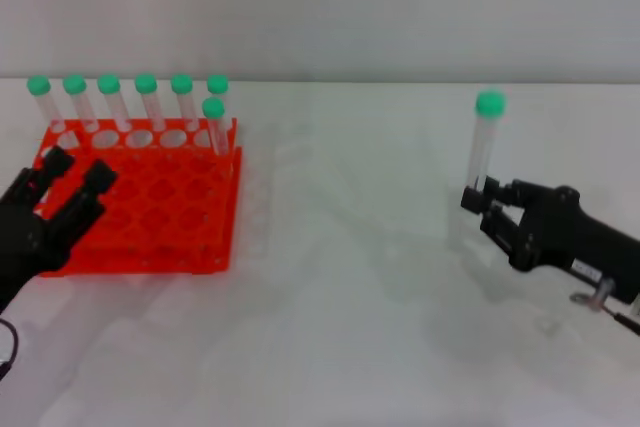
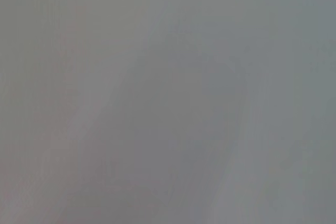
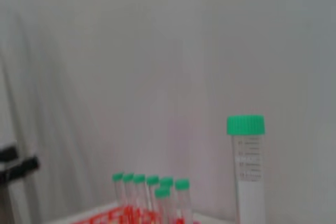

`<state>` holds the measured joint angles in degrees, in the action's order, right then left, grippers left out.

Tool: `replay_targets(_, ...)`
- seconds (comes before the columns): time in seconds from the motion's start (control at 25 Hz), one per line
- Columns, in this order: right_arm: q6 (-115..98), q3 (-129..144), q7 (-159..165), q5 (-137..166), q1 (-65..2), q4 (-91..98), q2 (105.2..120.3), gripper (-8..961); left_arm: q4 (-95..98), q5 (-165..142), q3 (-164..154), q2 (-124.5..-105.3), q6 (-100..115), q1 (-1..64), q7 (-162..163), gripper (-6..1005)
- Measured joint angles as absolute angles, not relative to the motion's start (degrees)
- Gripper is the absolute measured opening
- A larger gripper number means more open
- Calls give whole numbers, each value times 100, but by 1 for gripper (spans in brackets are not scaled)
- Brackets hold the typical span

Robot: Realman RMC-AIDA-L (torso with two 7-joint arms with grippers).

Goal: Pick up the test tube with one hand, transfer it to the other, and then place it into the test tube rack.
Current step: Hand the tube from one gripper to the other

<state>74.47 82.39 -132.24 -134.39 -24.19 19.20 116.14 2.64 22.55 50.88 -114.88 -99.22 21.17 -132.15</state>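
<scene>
My right gripper is at the right of the table, shut on the lower end of a clear test tube with a green cap, which it holds upright. The tube also shows in the right wrist view. The orange-red test tube rack stands at the left, with several green-capped tubes along its back rows. They also show in the right wrist view. My left gripper is open, over the rack's left front part. The left wrist view shows only blank grey.
The white table stretches between the rack and my right gripper. A pale wall lies behind the table's far edge. A dark shape shows at the edge of the right wrist view.
</scene>
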Motion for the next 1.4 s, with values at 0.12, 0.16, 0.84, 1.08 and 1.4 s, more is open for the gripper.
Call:
replay_targets(0.12, 7572, 8436, -13776, -13581, -2539, 1536, 11617, 181, 270, 2051, 5089, -11455, -10029, 2182, -13246, 755)
replay_targets(0.16, 7571, 8488, -13811, -13587, -2551, 1515, 11618, 181, 276, 2025, 5088, -11451, -10053, 2188, -13252, 754)
replay_targets(0.84, 7663, 9388, -13852, -13576, -2546, 1859, 11619, 181, 332, 1522, 3673, -11533, -10008, 3215, -13116, 753)
replay_targets(1.08, 7623, 9688, -13848, -13583, -2588, 1922, 11619, 180, 287, 1125, 3663, -11612, -9726, 3689, -12997, 753)
replay_targets(1.4, 7481, 9839, -13843, -13572, -2601, 1996, 11619, 180, 268, 923, 3653, -11770, -9309, 4076, -12964, 752)
